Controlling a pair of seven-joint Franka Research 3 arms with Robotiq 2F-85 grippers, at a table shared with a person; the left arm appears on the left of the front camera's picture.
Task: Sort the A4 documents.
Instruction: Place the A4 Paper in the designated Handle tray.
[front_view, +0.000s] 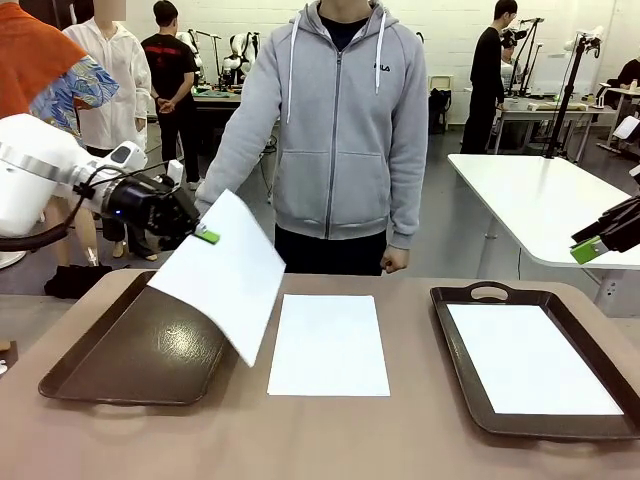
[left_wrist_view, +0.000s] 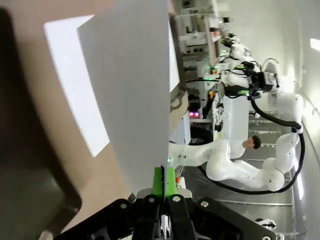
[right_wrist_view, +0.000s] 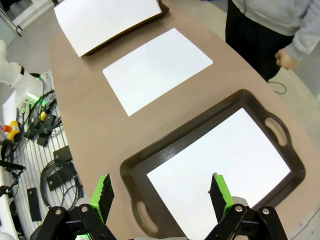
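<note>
Surface (front_view: 320, 445) up front, brown and bare along the near edge. On it, three stations in a row: left tray (front_view: 110, 360), bed dark and bare where visible; middle sheet (front_view: 328, 343) flat between the trays and touching neither; right tray (front_view: 457, 340) with a tray sheet (front_view: 530, 358) settled flat inside. Both flat A4 documents lined up alike, long axis running near to far, short edges facing robot and person. Higher now, above the left tray's inner side: held sheet (front_view: 225, 280), nipped at its upper edge by the left claw (front_view: 205, 236), pads closed tight on the paper. Hanging tilted, high at the claw, drooping down and toward the middle, lowest corner just over the strip between left tray and middle sheet. Long axis there hard to call, foreshortened; probably slanting down and away from the pads. Key relation for the drop, by my reading: tray bed below and to the left of the paper, left claw much the nearer, so a turn to match the tray's near-to-far length, then down. On the other side, right claw (right_wrist_view: 162, 194) spread wide, holding nothing, poised above the right tray. Farthest back, person (front_view: 340, 130) at the far edge, one hand (front_view: 396, 260) hanging by the hip, clear of the paper.
</note>
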